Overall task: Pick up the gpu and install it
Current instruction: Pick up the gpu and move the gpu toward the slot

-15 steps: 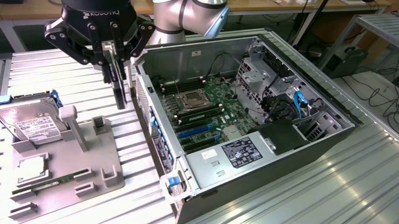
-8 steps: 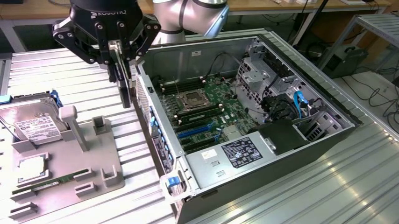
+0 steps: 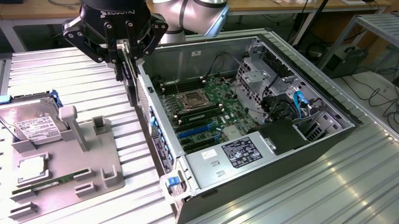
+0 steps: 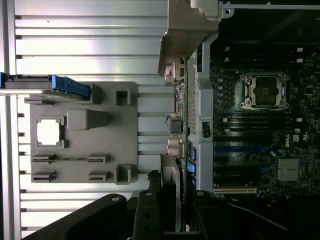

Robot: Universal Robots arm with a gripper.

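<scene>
The gpu (image 3: pixel 132 91) is a thin dark card hanging upright and edge-on from my gripper (image 3: pixel 130 55), which is shut on its upper edge. It hovers over the open computer case's (image 3: pixel 163 154) wall on the exterior view's left, just outside the motherboard (image 3: pixel 206 109). In the wrist view the gpu (image 4: pixel 181 125) runs away from my gripper (image 4: pixel 172 202) as a narrow strip, ending in its pale metal bracket (image 4: pixel 187 35). It lines up along the case wall, beside the blue expansion slots (image 4: pixel 240 149).
A grey fixture tray (image 3: pixel 93 154) on the exterior view's left holds a hard drive (image 3: pixel 34 123), a processor chip (image 3: pixel 31 168) and a green memory stick (image 3: pixel 46 185). The case contains a power supply (image 3: pixel 240 154), drive cages (image 3: pixel 268 70) and cables. Ribbed metal table (image 3: pixel 349 177) surrounds it.
</scene>
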